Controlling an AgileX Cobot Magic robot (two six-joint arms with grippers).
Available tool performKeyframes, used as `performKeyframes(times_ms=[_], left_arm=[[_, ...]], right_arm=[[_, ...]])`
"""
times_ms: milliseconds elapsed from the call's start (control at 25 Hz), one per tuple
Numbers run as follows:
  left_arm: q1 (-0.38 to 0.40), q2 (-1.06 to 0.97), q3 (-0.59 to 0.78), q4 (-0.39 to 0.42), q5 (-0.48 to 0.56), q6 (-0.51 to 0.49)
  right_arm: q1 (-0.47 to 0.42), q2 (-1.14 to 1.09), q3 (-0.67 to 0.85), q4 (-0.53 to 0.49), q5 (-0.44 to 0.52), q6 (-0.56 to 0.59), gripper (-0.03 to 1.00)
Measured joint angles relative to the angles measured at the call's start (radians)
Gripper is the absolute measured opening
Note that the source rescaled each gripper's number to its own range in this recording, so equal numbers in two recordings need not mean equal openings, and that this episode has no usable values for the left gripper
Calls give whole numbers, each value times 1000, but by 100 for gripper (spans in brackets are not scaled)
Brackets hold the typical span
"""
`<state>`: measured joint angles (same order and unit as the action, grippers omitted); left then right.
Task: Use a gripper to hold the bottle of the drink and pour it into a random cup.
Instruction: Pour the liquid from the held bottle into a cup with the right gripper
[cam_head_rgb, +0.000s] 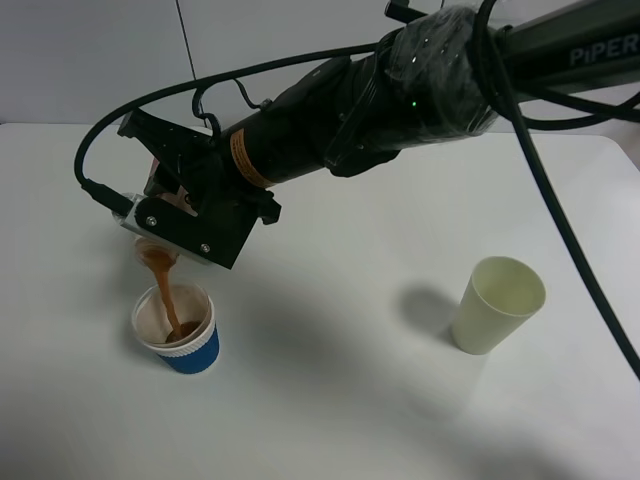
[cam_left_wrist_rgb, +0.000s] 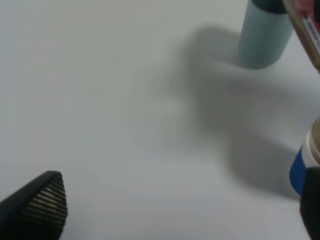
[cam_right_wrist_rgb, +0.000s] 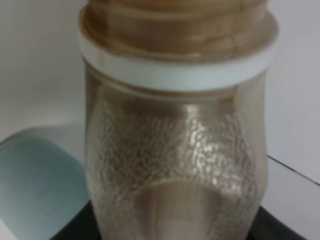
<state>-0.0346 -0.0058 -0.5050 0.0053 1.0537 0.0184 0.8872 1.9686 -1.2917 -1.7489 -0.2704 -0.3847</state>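
Note:
My right gripper (cam_head_rgb: 188, 215) reaches across to the left side of the table and is shut on the bottle of the drink (cam_head_rgb: 152, 246). The bottle is tilted mouth down above the blue cup (cam_head_rgb: 182, 340). A thin brown stream (cam_head_rgb: 166, 296) runs from its mouth into the cup. The right wrist view is filled by the bottle (cam_right_wrist_rgb: 175, 150), with brown liquid at its neck. My left gripper (cam_left_wrist_rgb: 175, 205) is open and empty, low over the table. The left wrist view shows the cup (cam_left_wrist_rgb: 303, 167) and the bottle (cam_left_wrist_rgb: 306, 31) at its edge.
A pale yellow-green cup (cam_head_rgb: 497, 305) stands at the right of the table. A teal tumbler (cam_left_wrist_rgb: 265, 32) stands beyond the blue cup and also shows in the right wrist view (cam_right_wrist_rgb: 35, 185). In the exterior view my right arm hides it.

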Motion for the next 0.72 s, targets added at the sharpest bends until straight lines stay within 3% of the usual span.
performKeyframes(times_ms=[720], left_arm=[[0, 0, 0, 0, 0, 0]], right_arm=[[26, 0, 0, 0, 61, -72, 1]])
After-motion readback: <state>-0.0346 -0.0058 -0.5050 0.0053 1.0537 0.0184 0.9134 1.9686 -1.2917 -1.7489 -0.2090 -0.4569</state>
